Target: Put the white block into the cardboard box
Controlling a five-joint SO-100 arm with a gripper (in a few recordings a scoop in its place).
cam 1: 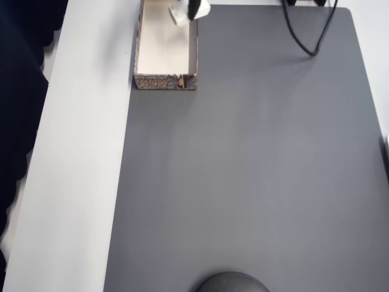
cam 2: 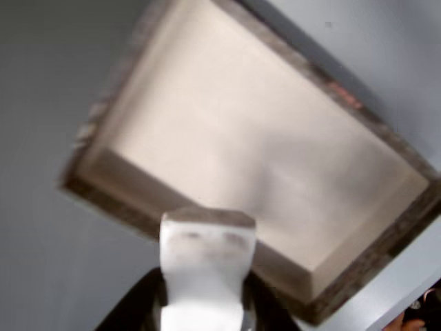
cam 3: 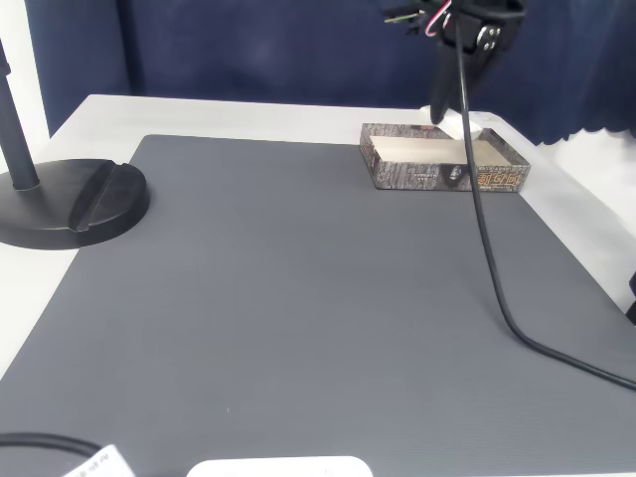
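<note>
In the wrist view we see the tool point(cam 2: 204, 303) clenched on the white block point(cam 2: 206, 269), which hangs above the near wall of the cardboard box point(cam 2: 234, 131). The box's cream inside is bare. In the overhead view the block point(cam 1: 180, 13) sits over the box's point(cam 1: 165, 81) far right part, at the left edge of the grey mat point(cam 1: 255, 170) on the bench point(cam 1: 73, 152).

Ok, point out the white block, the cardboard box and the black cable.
white block point(cam 2: 205, 265), wrist view, its flat face.
cardboard box point(cam 1: 165, 81), overhead view, printed outer wall.
black cable point(cam 3: 487, 260), fixed view, hanging stretch.
</note>
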